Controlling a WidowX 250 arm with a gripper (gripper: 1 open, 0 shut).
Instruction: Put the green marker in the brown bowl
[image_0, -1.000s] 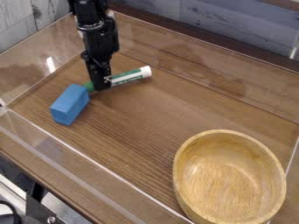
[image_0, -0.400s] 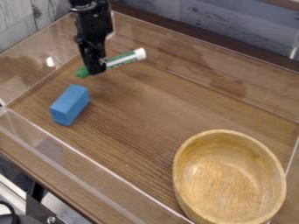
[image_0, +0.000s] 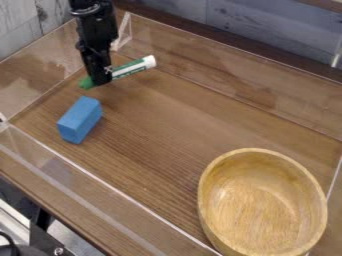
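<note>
My gripper (image_0: 94, 76) hangs over the far left of the table, shut on the green end of the green marker (image_0: 131, 68). The marker's white barrel sticks out to the right, nearly level, lifted clear of the wood. The brown bowl (image_0: 262, 203) sits at the near right corner, wide and shallow, with nothing in it. It lies far from the gripper, down and to the right.
A blue rectangular block (image_0: 79, 119) lies on the wood just in front of the gripper. Clear plastic walls (image_0: 40, 165) run along the near left side of the table. A grey plank wall stands behind.
The gripper has risen and drifted toward the back left, carrying the marker up off the table. The block and bowl have not moved.
</note>
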